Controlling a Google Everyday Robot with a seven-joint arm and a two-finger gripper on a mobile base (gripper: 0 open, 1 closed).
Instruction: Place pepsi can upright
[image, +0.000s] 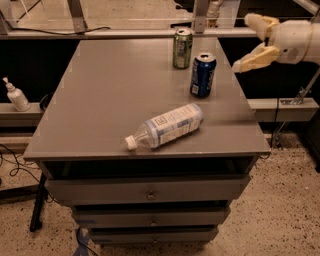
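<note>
1. Pepsi can (203, 75): I see it upright on the tabletop (110, 90), right rear, near the green can (182, 48).
2. Pincer (241, 42): spread wide, empty, in the air right of the pepsi can, apart from it.
3. Clear plastic bottle (167, 125): lying sideways near the front edge.

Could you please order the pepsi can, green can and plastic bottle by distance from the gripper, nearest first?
The gripper hangs beyond the table's right edge, jaws open.
1. pepsi can, right side.
2. green can, back.
3. plastic bottle, front, lying down.
</note>
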